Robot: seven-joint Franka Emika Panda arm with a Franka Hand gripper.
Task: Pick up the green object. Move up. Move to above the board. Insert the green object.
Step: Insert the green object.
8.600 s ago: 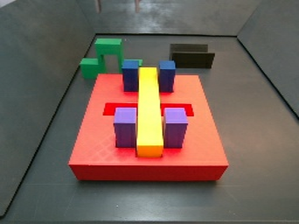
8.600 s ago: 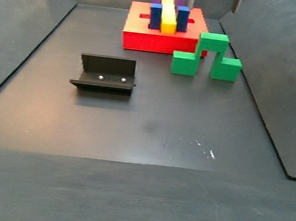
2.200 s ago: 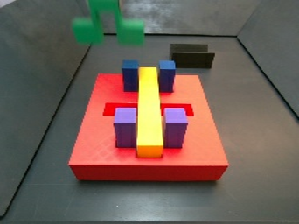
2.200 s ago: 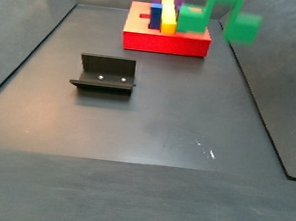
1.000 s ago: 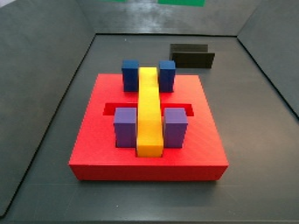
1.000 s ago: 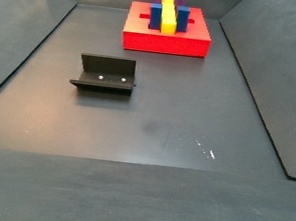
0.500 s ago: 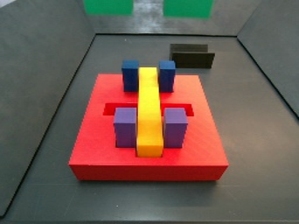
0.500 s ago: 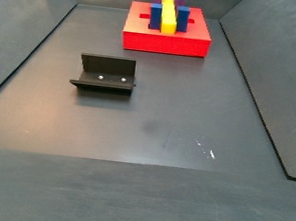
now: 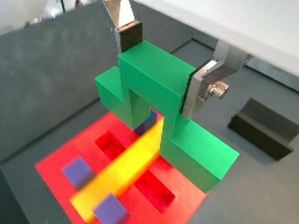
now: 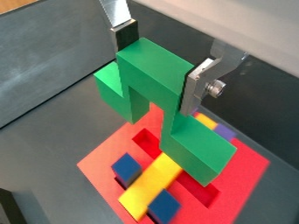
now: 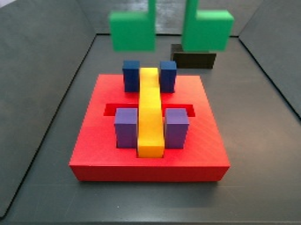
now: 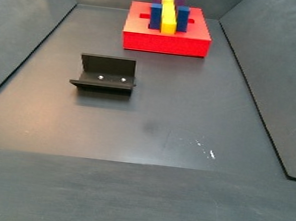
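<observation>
The gripper (image 9: 163,59) is clamped on the top bar of the green object (image 9: 162,109), holding it legs-down in the air above the board (image 9: 65,157), so I'd square both legs astride the yellow bar (image 9: 121,171) before lowering.

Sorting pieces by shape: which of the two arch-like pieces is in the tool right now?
The green arch, clamped at its top bar by the tool above the board. The black one sits on the floor.

So my gripper itself is out of frame up top. The green object (image 11: 172,29) hangs legs-down at upper center, above the board (image 11: 150,154) and its yellow bar (image 11: 150,110).
</observation>
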